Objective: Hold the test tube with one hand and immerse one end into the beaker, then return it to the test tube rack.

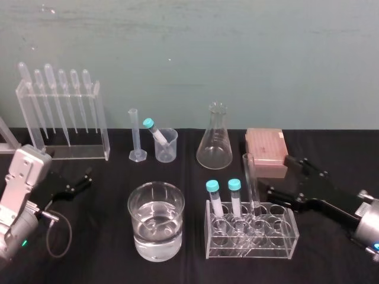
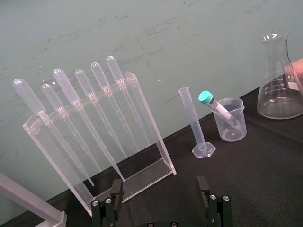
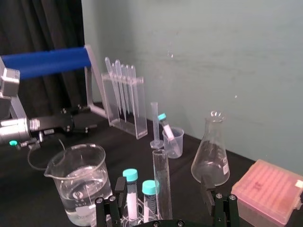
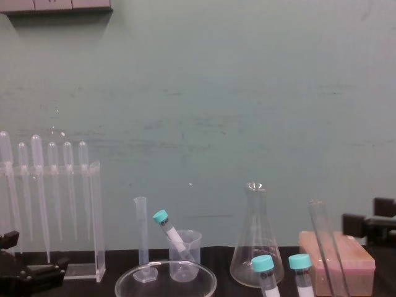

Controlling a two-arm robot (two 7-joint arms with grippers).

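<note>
The test tube [image 1: 249, 177] stands upright in the rack [image 1: 251, 253] (uncapped, rightmost of three tubes). At the rack's right, the right end effector [image 1: 274, 174] gapes wide and empty, the tube just off its fingertips. The left end effector [image 1: 83, 180], also open, sits well left of the rack.

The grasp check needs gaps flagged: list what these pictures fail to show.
Test tube base: cut off by the chest view's bottom edge; blurred among the rack's clear walls in the head view.
Beaker water level: below the chest view's bottom edge.
Right gripper, open by the tube: contact unclear in the right wrist view, no depth cue.
Left gripper, open, idle at left: palm below the left wrist view's edge.
</note>
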